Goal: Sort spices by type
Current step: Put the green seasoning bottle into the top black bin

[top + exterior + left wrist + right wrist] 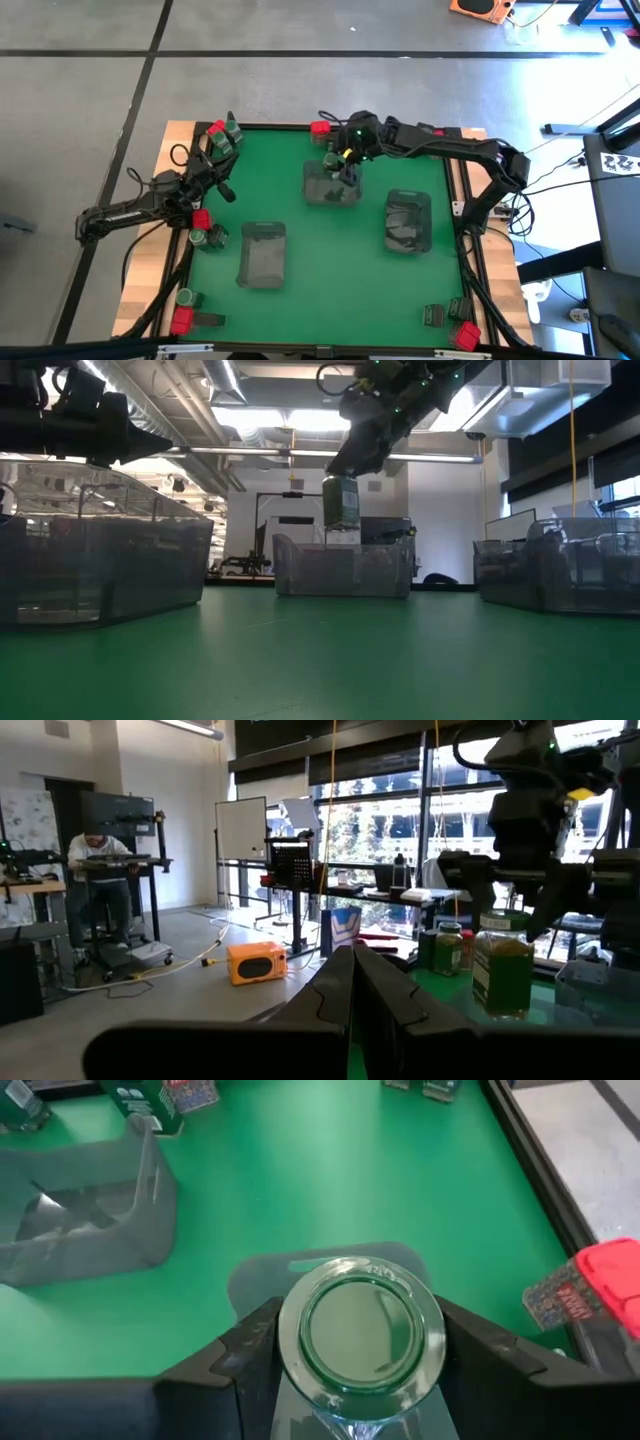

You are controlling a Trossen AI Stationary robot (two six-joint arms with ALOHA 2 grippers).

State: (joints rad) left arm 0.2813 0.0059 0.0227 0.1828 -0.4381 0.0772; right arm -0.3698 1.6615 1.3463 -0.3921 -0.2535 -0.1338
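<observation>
Here the right gripper [355,1342] pinches a round grey-green glass jar [358,1330] above the far middle clear plastic tray [330,188]. Released off-centre, the jar could clip the rim and tip out. The left gripper [352,1005], pressed together, waits at the left edge.

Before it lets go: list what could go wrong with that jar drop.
1. The right gripper holds the jar just above the tray's rim; released from there, it could bounce or tip.
2. In the high view the jar hangs near the tray's far rim, so it might clip the wall and fall outside.
3. The left gripper, shut, waits at the table's left edge, too far to help.
</observation>
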